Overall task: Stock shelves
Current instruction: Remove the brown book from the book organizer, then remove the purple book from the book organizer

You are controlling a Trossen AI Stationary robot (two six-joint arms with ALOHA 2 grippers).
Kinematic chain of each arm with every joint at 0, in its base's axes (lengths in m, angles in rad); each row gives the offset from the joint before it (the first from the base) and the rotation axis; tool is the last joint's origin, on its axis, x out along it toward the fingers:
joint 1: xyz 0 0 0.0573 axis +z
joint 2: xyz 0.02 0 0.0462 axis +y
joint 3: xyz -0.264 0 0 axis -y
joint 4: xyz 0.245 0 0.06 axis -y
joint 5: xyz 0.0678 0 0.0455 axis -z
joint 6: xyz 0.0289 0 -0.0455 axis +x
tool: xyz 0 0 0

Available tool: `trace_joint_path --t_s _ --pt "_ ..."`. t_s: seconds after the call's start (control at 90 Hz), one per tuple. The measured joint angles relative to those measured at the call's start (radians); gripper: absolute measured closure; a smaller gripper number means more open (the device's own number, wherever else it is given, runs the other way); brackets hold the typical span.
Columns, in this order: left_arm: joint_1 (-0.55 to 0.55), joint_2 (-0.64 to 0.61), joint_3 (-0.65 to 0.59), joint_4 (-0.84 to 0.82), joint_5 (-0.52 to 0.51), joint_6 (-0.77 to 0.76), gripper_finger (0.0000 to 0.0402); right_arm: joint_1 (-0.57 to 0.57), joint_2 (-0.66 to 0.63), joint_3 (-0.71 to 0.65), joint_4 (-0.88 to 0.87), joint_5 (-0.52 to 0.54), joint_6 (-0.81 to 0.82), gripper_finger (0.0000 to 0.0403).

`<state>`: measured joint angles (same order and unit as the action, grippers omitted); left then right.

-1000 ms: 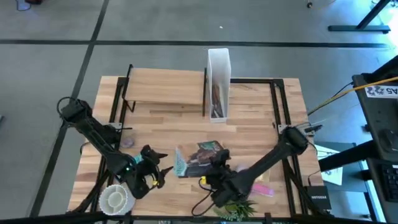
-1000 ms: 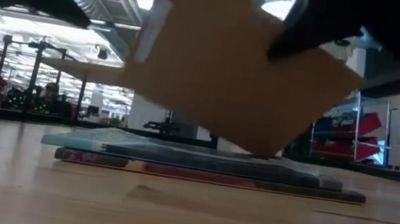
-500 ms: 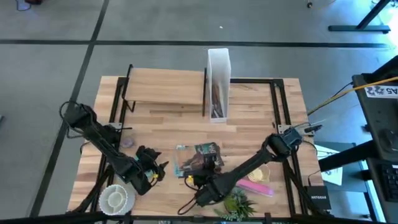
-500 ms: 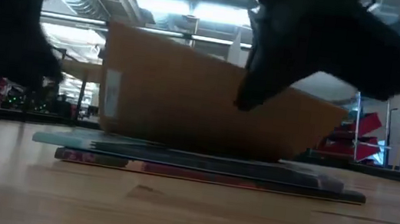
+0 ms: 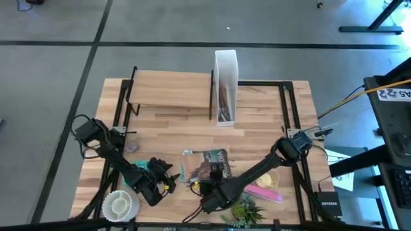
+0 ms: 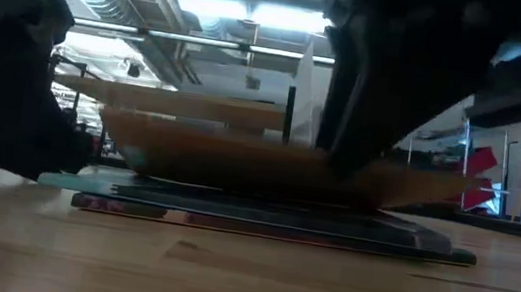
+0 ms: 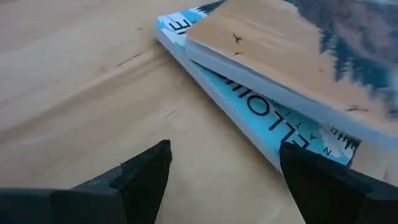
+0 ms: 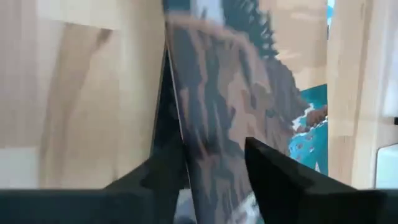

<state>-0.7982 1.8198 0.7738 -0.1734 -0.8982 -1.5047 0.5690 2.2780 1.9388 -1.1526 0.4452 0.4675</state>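
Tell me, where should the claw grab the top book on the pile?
Probably by the thin edge nearest the robot, where the right claw pinches the top book now. It is tilted, its near edge raised off the teal book, so that edge offers a grip. Come in low from that side, one finger over the cover and one under. The open left claw waits beside the pile.

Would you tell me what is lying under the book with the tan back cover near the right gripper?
Under the tan-backed book lies a teal-covered book, and the low view shows a third, darker book at the bottom on the table. Their covers are mostly hidden.
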Motion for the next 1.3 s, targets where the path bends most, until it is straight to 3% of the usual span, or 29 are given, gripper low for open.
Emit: trace_joint_path --t_s 0.211,0.422,0.767,0.944,1.167,1.3 --pt "0.001 0.002 0.008 0.009 0.014 0.015 0.0119 0.013 -0.1 0.0 -0.077 -0.023 0.008 0.0204" --pt "0.0 0.002 0.009 0.012 0.037 0.009 0.0119 -0.001 -0.111 -0.072 -0.317 -0.088 0.157 0.0235" --pt "0.014 0.0 0.011 0.065 0.101 0.005 0.0119 -0.088 -0.107 -0.356 -0.065 -0.242 0.085 0.0292" --pt "0.033 0.001 0.013 0.162 0.104 0.053 0.0119 -0.093 -0.107 -0.342 0.027 -0.281 0.031 0.0296" --pt "0.063 -0.006 0.01 0.194 0.088 0.138 0.0119 -0.076 -0.11 -0.259 -0.02 -0.308 -0.024 0.0297" --pt "0.062 -0.057 0.008 0.128 0.089 0.153 0.0119 -0.041 -0.164 -0.244 -0.083 -0.227 -0.035 0.0297"
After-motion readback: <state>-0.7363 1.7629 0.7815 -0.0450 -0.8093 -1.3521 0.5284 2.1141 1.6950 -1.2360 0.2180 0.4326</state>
